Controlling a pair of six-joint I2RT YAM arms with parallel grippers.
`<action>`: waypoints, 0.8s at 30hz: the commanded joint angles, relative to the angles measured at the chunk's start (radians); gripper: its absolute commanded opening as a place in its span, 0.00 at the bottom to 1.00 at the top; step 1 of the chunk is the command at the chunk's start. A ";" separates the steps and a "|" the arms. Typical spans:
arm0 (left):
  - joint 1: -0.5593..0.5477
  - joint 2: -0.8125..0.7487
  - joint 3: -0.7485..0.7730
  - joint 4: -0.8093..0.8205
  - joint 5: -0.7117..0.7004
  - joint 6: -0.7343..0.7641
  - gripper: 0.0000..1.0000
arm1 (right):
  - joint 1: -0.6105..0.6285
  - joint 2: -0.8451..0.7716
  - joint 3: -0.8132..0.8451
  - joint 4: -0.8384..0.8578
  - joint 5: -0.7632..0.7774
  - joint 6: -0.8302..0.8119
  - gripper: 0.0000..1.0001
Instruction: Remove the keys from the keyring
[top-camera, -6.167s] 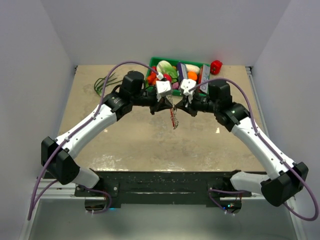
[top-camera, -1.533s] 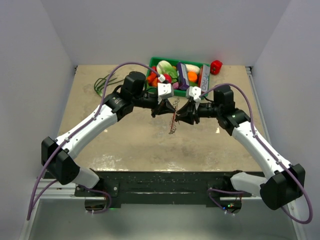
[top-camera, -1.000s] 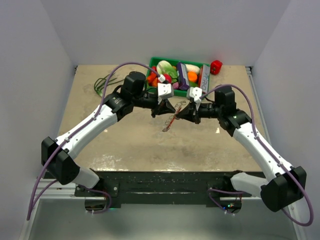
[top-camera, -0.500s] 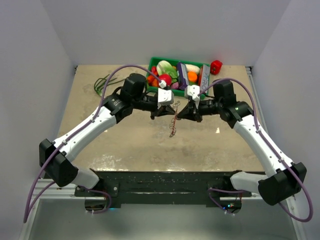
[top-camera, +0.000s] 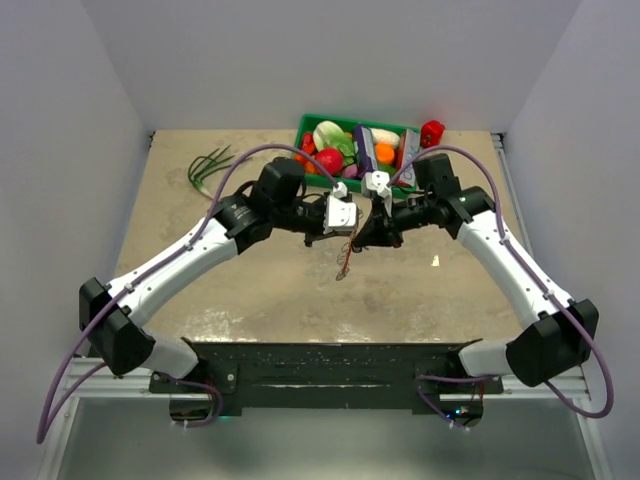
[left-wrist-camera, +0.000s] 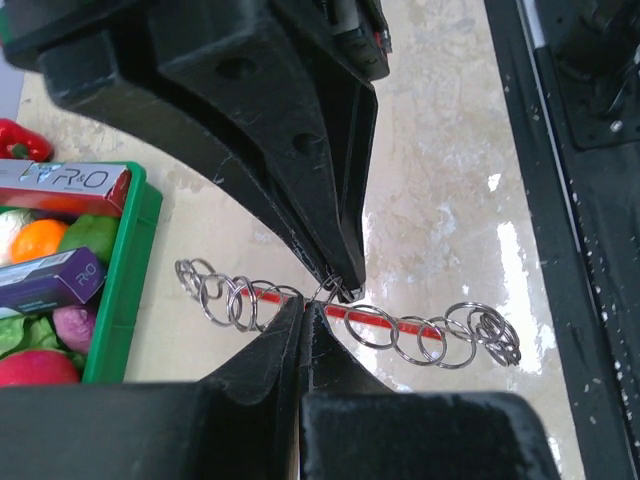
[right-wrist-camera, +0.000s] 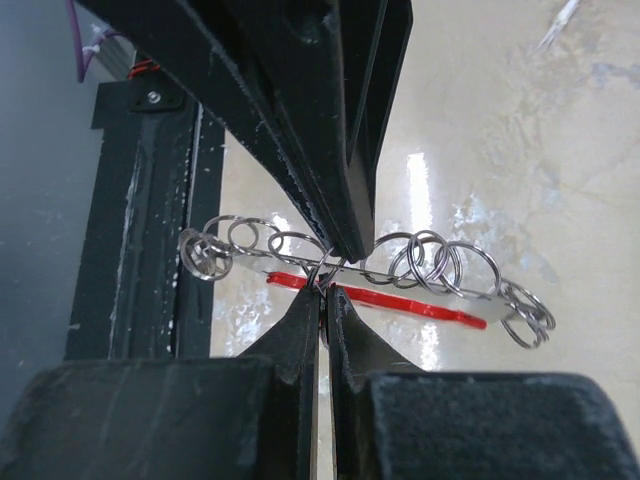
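Above the middle of the table (top-camera: 240, 290), the left gripper (left-wrist-camera: 304, 312) is pressing its jaws tight together on a small loop of the keyring (left-wrist-camera: 332, 290). The right gripper (right-wrist-camera: 322, 305) is coming in from the opposite side and pinching, jaws equally tight, at almost the same spot, so the two sets of fingertips are nearly touching. Both wrist views are showing the bunch hanging clear of the tabletop between them. It is reading as a string of small silvery rings trailing out to either side of the pinch, with the red tag (right-wrist-camera: 400, 300) lying along it. From above, the bunch is dangling just near of the meeting grippers as a thin, dark and reddish strand. No keys are showing clearly in any view; they are either hidden among the rings or too small to tell. Nothing key-like is lying loose on the table either, so the removal seems not to have produced a freed key yet. My reading is that the arms are working at the first step, gripping a coil so it can be spread, with sliding every key off the ring left to do. Far of the grippers, a green bin (top-camera: 340, 118) of toy vegetables and boxes is sitting against the back edge. A red toy pepper (top-camera: 432, 133) is lying just right of it, and a green stalky bunch (top-camera: 208, 165) well to its left.
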 joint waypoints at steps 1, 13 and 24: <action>-0.051 -0.021 0.038 -0.042 -0.118 0.122 0.00 | 0.008 -0.003 0.079 -0.055 -0.123 -0.035 0.00; -0.140 -0.057 0.056 -0.134 -0.288 0.291 0.00 | 0.006 0.069 0.096 -0.107 -0.195 -0.028 0.00; -0.184 -0.065 0.001 -0.140 -0.331 0.360 0.00 | 0.005 0.104 0.088 -0.197 -0.251 -0.089 0.00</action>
